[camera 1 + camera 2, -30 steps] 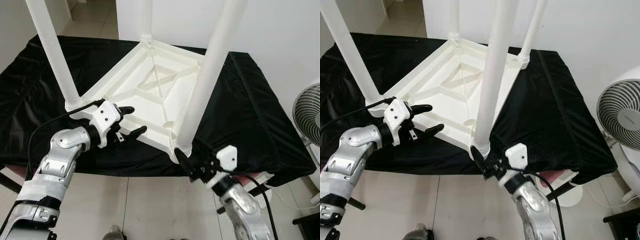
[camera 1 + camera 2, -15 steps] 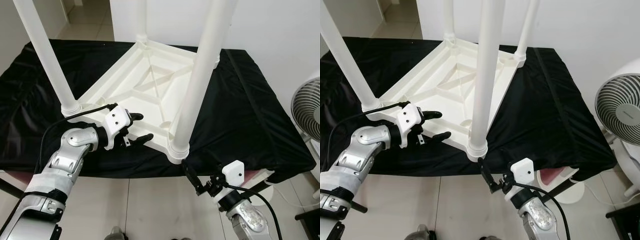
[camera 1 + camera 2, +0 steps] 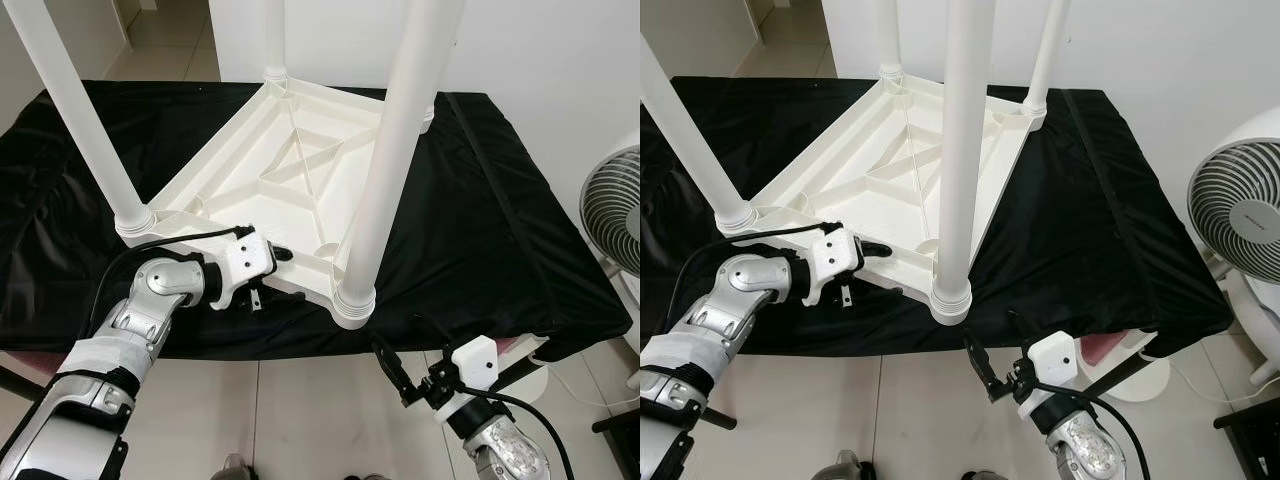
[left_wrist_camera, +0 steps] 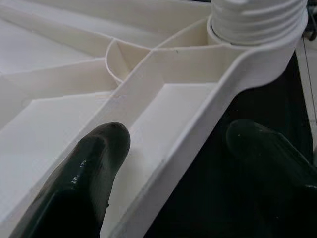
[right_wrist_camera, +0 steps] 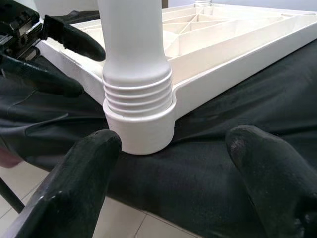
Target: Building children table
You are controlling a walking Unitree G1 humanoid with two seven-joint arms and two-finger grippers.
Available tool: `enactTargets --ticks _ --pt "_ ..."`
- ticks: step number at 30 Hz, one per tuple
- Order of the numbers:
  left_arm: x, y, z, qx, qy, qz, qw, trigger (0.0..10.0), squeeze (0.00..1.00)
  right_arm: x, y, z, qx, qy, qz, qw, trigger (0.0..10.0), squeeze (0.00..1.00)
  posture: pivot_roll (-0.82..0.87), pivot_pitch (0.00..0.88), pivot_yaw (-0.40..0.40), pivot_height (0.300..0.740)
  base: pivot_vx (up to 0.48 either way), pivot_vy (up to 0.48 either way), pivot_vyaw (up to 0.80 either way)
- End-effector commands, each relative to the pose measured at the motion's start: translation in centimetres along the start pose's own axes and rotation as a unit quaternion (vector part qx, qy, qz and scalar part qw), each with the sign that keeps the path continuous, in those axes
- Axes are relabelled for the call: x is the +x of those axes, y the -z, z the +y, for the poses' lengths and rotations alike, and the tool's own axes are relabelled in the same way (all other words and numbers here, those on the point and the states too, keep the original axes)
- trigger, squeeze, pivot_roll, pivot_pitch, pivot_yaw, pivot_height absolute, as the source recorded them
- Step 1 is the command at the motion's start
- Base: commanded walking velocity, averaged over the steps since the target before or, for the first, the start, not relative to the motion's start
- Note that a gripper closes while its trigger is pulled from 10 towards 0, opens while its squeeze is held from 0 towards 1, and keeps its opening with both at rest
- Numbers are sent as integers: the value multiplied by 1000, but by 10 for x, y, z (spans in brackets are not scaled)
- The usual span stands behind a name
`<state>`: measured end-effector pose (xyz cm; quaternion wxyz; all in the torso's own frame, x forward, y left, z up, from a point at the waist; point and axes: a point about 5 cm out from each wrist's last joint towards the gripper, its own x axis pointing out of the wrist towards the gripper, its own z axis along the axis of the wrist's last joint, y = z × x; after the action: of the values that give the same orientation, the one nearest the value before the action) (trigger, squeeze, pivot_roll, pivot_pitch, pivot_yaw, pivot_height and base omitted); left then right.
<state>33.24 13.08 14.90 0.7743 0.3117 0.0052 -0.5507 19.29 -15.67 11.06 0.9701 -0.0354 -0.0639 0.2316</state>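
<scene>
The white children's table (image 3: 290,170) lies upside down on a black cloth, its legs pointing up. The near leg (image 3: 385,160) is screwed into the corner socket (image 5: 138,124). My left gripper (image 3: 272,272) is open and straddles the near rim (image 4: 198,124). One of its fingers (image 4: 99,153) is inside the frame and the other outside over the cloth. My right gripper (image 3: 392,368) is open, just in front of the cloth's front edge. It points at the near corner socket without touching it.
The black cloth (image 3: 480,200) covers the worktable and hangs over its front edge. A white standing fan (image 3: 1240,230) is at the right. Another leg (image 3: 85,120) rises at the near left corner. Tiled floor (image 3: 300,410) lies below the front edge.
My left gripper has moved in from beside the rim and now straddles it. My right gripper has moved back from the near corner socket to just in front of the table edge. The camera has shifted.
</scene>
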Motion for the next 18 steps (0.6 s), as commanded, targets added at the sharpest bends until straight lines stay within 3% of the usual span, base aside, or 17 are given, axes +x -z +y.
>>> enactTargets --ticks 1,6,15,16,17,18 --pt "1 4 -4 13 43 16 999 10000 0 -2 -2 -2 -13 3 -2 1000 10000 0 25 107 35 740 0 0 0" --pt "4 9 -1 47 51 52 996 10000 0 -2 -3 0 -17 6 -3 1000 10000 0 22 110 43 740 0 0 0" --pt "5 13 8 61 62 87 992 10000 0 -2 -3 -1 -21 11 -4 1000 10000 0 19 112 51 740 0 0 0" --pt "5 12 10 62 68 86 992 4902 0 -2 -3 -1 -22 11 -4 1000 10000 0 18 112 53 740 0 0 0" --pt "4 11 12 61 69 85 992 3725 0 -2 -3 -1 -24 12 -4 1000 10000 0 18 113 54 740 0 0 0" --pt "4 10 13 57 72 81 992 0 0 -2 -3 -1 -26 12 -3 1000 10000 0 18 112 54 740 0 0 0"
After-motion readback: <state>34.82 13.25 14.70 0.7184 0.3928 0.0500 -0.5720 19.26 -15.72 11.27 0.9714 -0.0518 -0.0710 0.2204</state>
